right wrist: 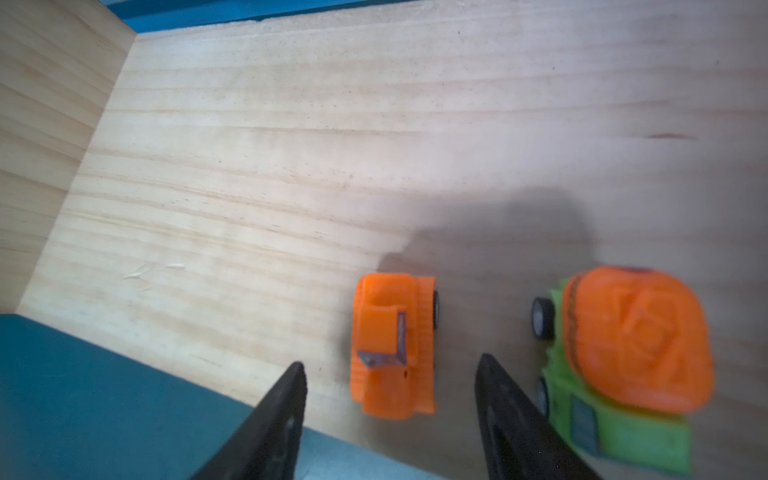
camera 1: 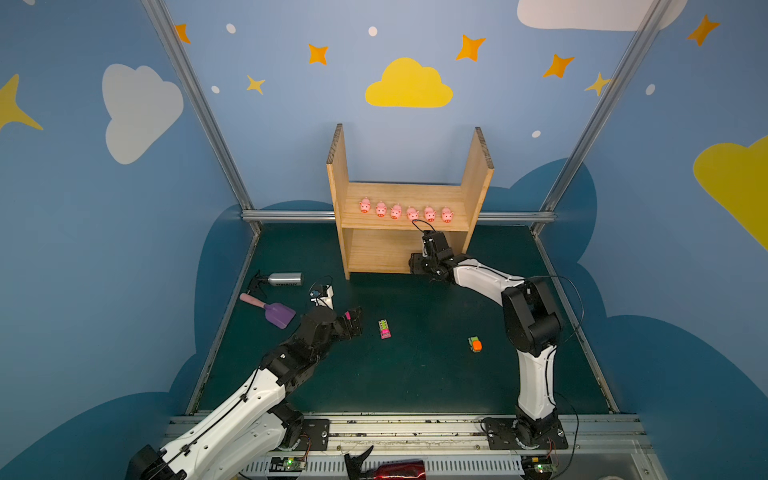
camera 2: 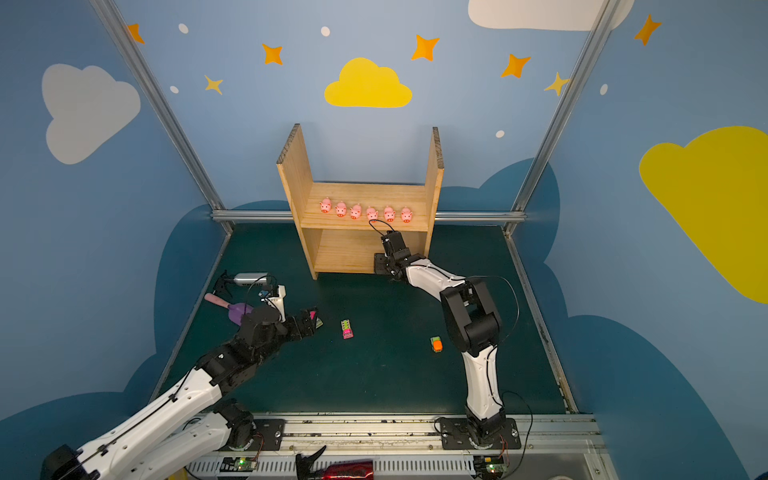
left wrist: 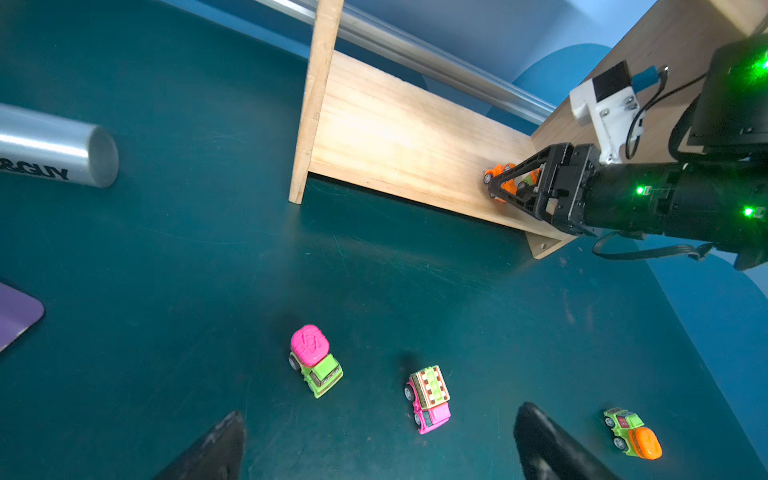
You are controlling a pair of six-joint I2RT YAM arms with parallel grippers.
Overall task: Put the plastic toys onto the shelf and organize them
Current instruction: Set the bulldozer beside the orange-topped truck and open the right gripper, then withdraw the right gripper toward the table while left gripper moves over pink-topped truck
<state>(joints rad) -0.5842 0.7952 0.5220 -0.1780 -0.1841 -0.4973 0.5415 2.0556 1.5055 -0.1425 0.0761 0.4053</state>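
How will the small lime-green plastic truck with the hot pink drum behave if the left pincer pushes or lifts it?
The small lime-green plastic truck with the hot pink drum stands on its wheels, so a push would probably roll it. The drum looks rounded and glossy, so a grip there may slip. Being tiny, it is likely light.

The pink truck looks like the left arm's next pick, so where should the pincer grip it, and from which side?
Probably pinch the pink truck across its two long sides, mid-body, coming down from above: it stands upright on its wheels and its boxy body gives flat, parallel faces.
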